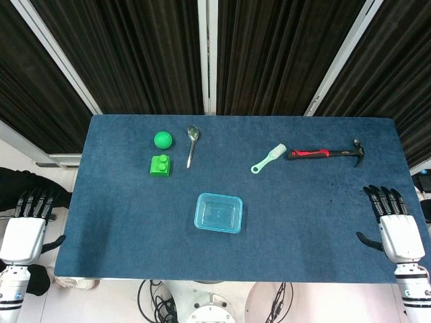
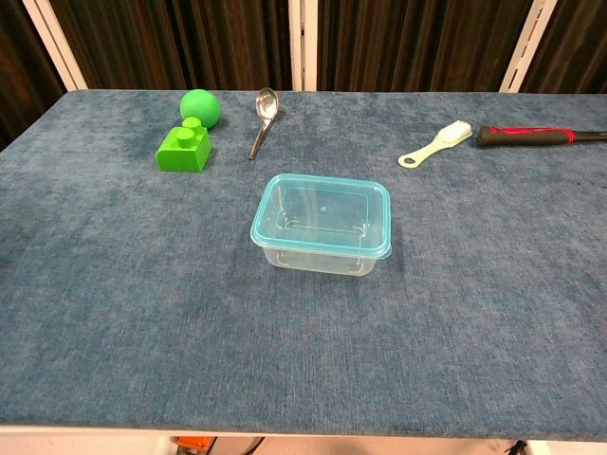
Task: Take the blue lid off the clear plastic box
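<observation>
The clear plastic box [image 1: 218,213] sits near the middle of the table [image 1: 121,229], a little toward the near edge, with the blue lid [image 2: 321,217] seated on top, its turquoise rim running all the way round the box's mouth. Both hands wait at the flanks: the left hand [image 1: 24,232] hangs off the table's left edge, the right hand [image 1: 397,229] rests over the right edge, and each holds nothing, fingers straight and slightly apart, pointing away from the robot. The box lies inward from both, to the right of the left hand and to the left of the right hand, at about the same depth as the two. It sits fairly evenly between them, so neither has a clear advantage in reach. Its long axis runs left to right across the table, leaving a short end facing each hand. The chest view shows the lid translucent, the see-through walls beneath it, and nothing visible inside. My read: one hand will need to steady the body while the other lifts a lid corner. Far back lie a green ball [image 1: 163,139], green block [image 1: 160,165], spoon [image 1: 192,144], brush [image 1: 269,158] and hammer [image 1: 327,153], well apart from the box.
</observation>
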